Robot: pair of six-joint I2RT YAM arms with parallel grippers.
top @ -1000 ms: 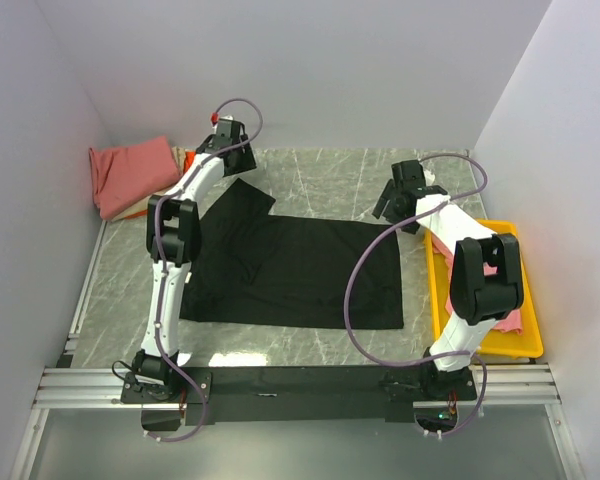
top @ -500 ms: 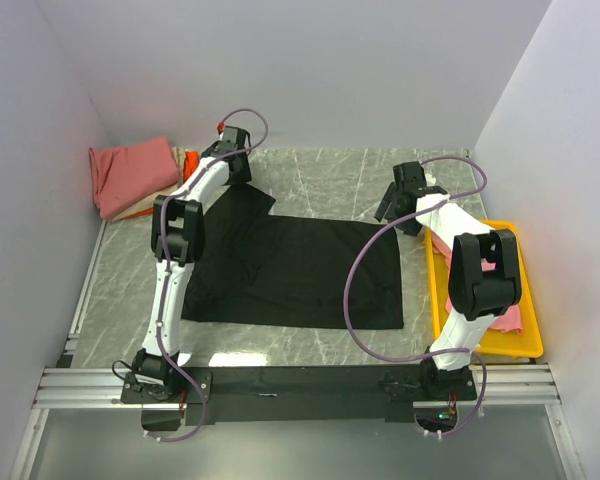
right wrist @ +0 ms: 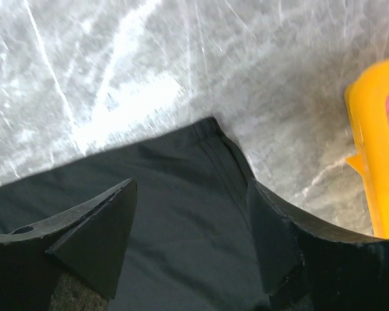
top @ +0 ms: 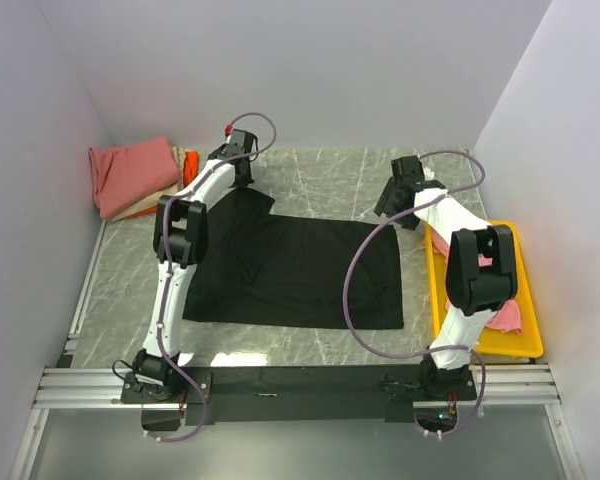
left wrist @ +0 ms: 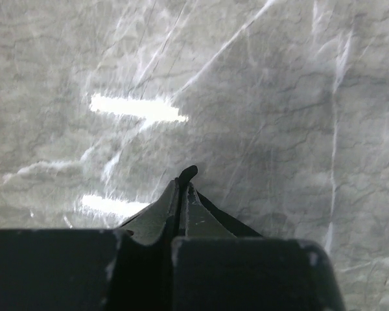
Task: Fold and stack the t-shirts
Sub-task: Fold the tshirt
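A large black t-shirt [top: 290, 270] lies spread flat on the marble table, one sleeve pointing to the far left. My left gripper [top: 242, 180] is at that sleeve's tip; in the left wrist view its jaws [left wrist: 183, 184] are shut, with a sliver of black cloth [left wrist: 189, 172] sticking out between them. My right gripper [top: 391, 212] hovers over the shirt's far right corner. In the right wrist view it [right wrist: 191, 191] stands open, and the black t-shirt's hemmed corner [right wrist: 207, 149] lies between and below the fingers.
Folded dusty-red [top: 130, 175], beige and orange [top: 189, 164] t-shirts are stacked in the far left corner. A yellow bin [top: 435, 290] at the right edge holds a pink t-shirt [top: 507, 317]; its rim [right wrist: 369, 155] shows close beside my right gripper. Walls enclose three sides.
My left gripper moved a little toward the front and right, came down onto the sleeve tip and shut on it. My right gripper shifted slightly toward the shirt's far right corner, staying open.
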